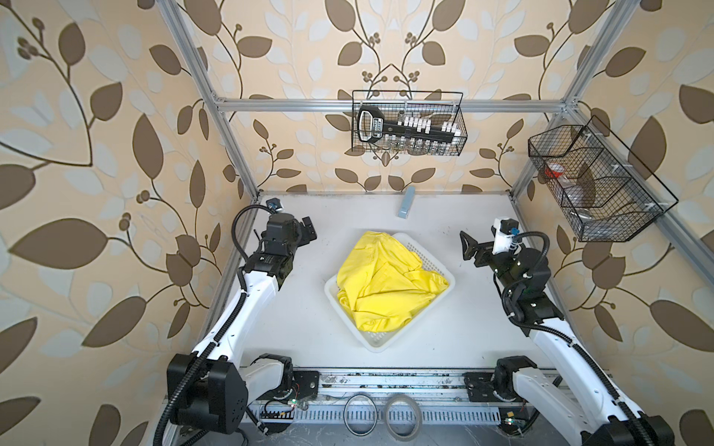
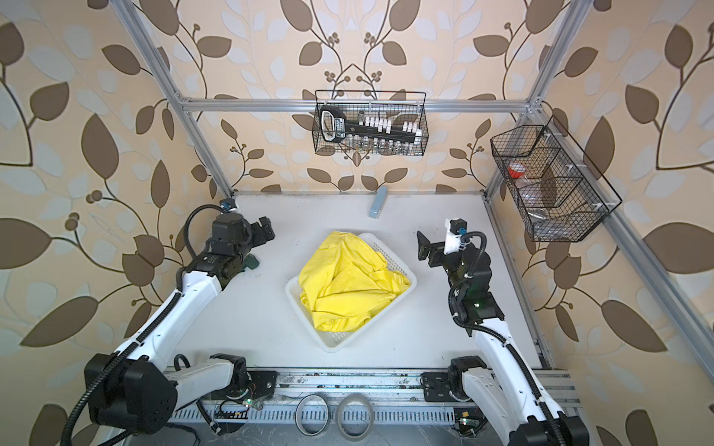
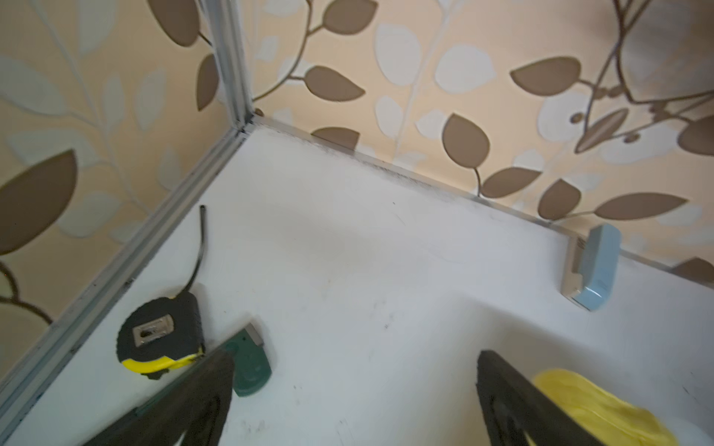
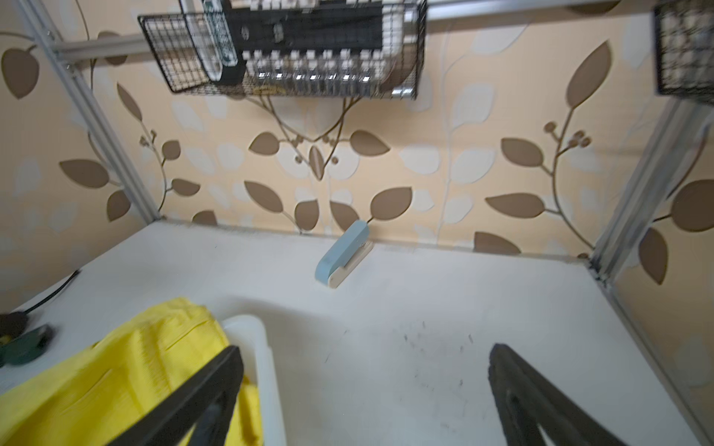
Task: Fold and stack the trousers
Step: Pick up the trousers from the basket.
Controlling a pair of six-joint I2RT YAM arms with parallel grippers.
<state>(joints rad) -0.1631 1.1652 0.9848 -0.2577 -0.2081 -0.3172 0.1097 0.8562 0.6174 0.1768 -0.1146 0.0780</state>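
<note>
Left claw (image 3: 355, 353) and right claw (image 4: 366, 348) hang spread wide, flanking the trousers (image 1: 386, 278).

Trousers (image 1: 386, 282): we see soft matt cloth, creased.
Basket (image 1: 329, 289): smooth white plastic, perforated, slight sheen.
Table (image 1: 301, 309): matt white, we note scuffs.
Frame (image 1: 293, 104): bare metal, dull shine.
Wire rack (image 1: 408, 122): thin black metal wire.

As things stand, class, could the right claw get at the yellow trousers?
Probably yes: the right claw hangs open beside the basket, the trousers lie uncovered on top, and nothing stands between.
</note>
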